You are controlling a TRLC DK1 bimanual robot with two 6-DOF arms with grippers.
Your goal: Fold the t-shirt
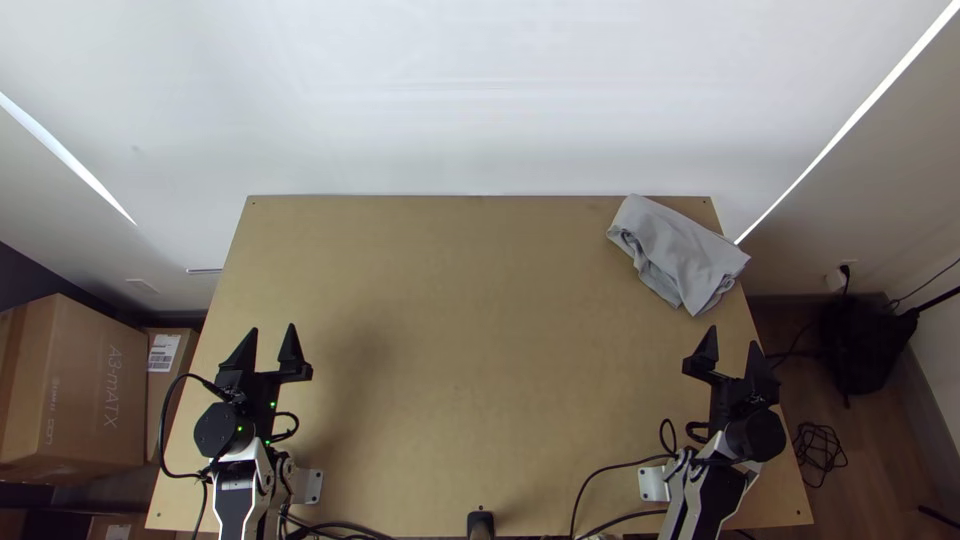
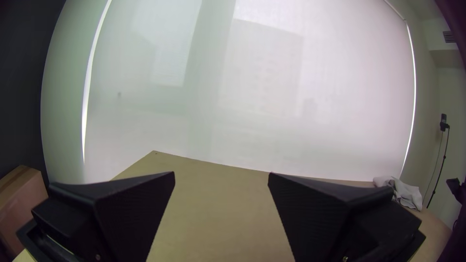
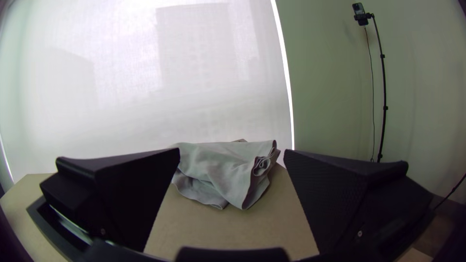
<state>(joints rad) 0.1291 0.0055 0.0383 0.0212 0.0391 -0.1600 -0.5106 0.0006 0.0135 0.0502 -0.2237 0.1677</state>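
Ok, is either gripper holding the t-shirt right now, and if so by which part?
Nothing is held: the left gripper and right gripper are both open and empty, and the grey cloth lies folded over on the table's far right corner.

Counted: one wooden table; one grey t-shirt, far right; two robot arms, near side; two grippers, left and right; at least three cardboard boxes, left; one pole stand, right

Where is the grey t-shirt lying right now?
In the top view, the grey t-shirt lies bunched at the table's far right corner, beyond the right gripper.
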